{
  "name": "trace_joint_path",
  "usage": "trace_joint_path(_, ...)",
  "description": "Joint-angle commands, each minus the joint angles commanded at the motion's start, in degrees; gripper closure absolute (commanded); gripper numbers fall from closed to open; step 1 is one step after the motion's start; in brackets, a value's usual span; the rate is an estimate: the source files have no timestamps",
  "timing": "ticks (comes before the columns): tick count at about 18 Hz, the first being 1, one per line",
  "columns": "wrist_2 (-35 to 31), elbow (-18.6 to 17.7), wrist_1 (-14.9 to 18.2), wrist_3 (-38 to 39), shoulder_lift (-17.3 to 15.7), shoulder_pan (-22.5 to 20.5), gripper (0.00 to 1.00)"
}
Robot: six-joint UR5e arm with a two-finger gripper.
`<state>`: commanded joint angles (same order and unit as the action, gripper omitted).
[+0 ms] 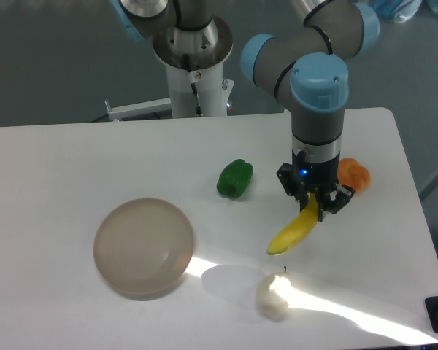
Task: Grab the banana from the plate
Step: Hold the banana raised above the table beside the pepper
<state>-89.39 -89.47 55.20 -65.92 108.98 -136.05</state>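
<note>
Hanging from the hand, the banana points down and to the left, its upper end caught between the two dark fingers and its lower tip free, well above the white tabletop so far as can be judged. The hand is closed on that upper end, the fingers pressed against either side of the fruit; a small blue light shows on the wrist body above them. The banana is smooth, bright yellow, slim and gently curved. It is well apart from the plate, which sits at the left of the tabletop: a round, beige-tan, translucent-looking dish with a low rim, nothing resting in it.

The arm is grey metal with pale blue joint caps, coming down vertically over the right half of the tabletop. Just behind and to the right of the hand lies an orange lobed fruit, partly hidden by the wrist. A glossy green pepper sits to the left of the hand, near but not touching. Below the banana's lower tip is a pale whitish, knobbly pear-shaped fruit with a short dark stem, lying in a bright streak of light across the tabletop; whether the banana tip clears it fully in height cannot be told.
</note>
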Motion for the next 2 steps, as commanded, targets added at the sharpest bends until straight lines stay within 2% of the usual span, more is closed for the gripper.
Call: trace_joint_path(2, -0.09, 0.53, 0.09, 0.09, 0.17, 0.09, 0.65)
